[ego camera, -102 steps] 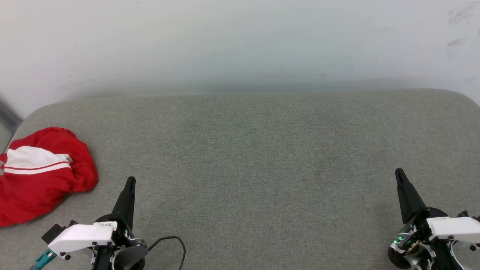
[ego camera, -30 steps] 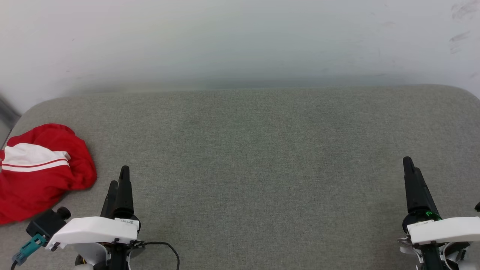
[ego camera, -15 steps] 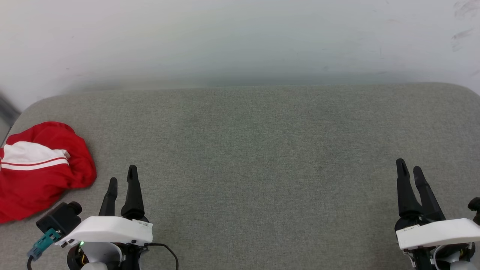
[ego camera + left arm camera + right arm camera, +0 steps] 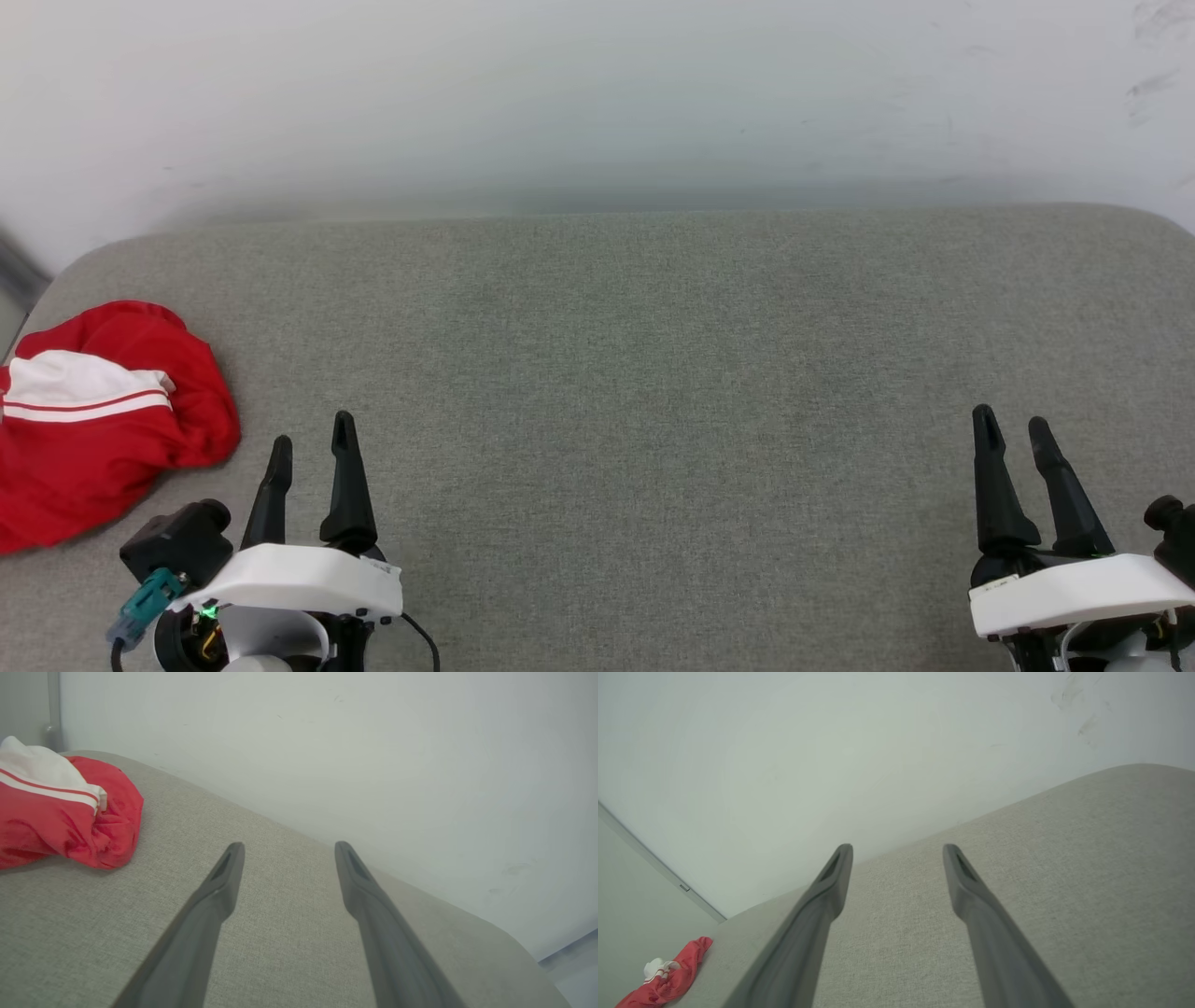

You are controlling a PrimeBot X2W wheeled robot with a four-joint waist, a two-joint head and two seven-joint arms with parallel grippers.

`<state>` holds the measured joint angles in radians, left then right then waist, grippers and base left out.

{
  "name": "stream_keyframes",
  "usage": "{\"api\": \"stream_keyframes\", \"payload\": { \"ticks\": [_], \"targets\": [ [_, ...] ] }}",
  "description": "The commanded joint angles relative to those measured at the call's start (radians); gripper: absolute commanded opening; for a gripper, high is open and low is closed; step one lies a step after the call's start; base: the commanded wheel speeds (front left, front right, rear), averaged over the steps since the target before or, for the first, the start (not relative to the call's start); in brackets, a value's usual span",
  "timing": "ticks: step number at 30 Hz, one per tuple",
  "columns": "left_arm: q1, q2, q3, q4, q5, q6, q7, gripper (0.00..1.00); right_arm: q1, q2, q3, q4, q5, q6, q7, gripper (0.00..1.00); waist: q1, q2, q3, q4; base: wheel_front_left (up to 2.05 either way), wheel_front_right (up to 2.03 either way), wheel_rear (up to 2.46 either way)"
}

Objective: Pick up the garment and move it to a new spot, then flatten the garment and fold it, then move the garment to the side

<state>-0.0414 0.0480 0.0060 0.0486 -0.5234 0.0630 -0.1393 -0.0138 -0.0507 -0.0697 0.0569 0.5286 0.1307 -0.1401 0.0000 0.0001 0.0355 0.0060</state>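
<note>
The garment [image 4: 93, 439], red with a white striped sleeve, lies crumpled at the far left edge of the grey cushioned surface [image 4: 635, 373]. It also shows at the upper left of the left wrist view [image 4: 70, 816] and small at the lower left of the right wrist view [image 4: 668, 980]. My left gripper [image 4: 312, 431] stands open at the lower left, just right of the garment and apart from it, nothing between its fingers. At the lower right my right gripper [image 4: 1010, 420] is open and empty, far from the garment.
A pale wall [image 4: 597, 103] rises directly behind the grey surface. The surface's rounded corners show at the far left and far right. A black cable [image 4: 420, 644] trails from my left wrist.
Both grippers have turned at the wrist so the two fingers now show spread side by side, and both sit at about the same height in view as before. The garment lies as before.
</note>
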Motion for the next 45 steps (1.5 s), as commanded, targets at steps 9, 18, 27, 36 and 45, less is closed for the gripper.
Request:
{"api": "stream_keyframes", "payload": {
  "ticks": [9,18,27,36,45],
  "targets": [
    [0.017,0.010,-0.019,-0.025,0.114,0.015,-0.030,1.00,0.013,0.000,0.000,-0.025,-0.110,0.000,-0.030,1.00,0.0000,-0.0001,0.001,0.001,0.00,0.00,0.00],
    [0.027,0.012,-0.035,-0.033,0.201,0.025,-0.052,1.00,0.022,0.000,0.005,-0.046,-0.201,0.000,-0.050,1.00,0.0000,-0.0001,0.005,0.002,0.00,0.00,0.00],
    [0.031,0.012,-0.044,-0.044,0.277,0.023,-0.070,1.00,0.027,0.000,0.009,-0.066,-0.277,0.000,-0.070,1.00,0.0000,-0.0001,0.010,0.002,0.00,0.00,0.00],
    [0.036,0.010,-0.049,-0.053,0.339,0.016,-0.088,1.00,0.032,0.001,0.012,-0.081,-0.339,0.000,-0.088,1.00,0.0000,-0.0001,0.015,0.004,0.00,0.00,0.00],
    [0.042,0.006,-0.041,-0.059,0.384,-0.019,-0.105,1.00,0.034,0.001,0.021,-0.095,-0.365,0.000,-0.104,1.00,0.0000,-0.0001,0.023,0.004,0.00,0.00,0.00]
  ]
}}
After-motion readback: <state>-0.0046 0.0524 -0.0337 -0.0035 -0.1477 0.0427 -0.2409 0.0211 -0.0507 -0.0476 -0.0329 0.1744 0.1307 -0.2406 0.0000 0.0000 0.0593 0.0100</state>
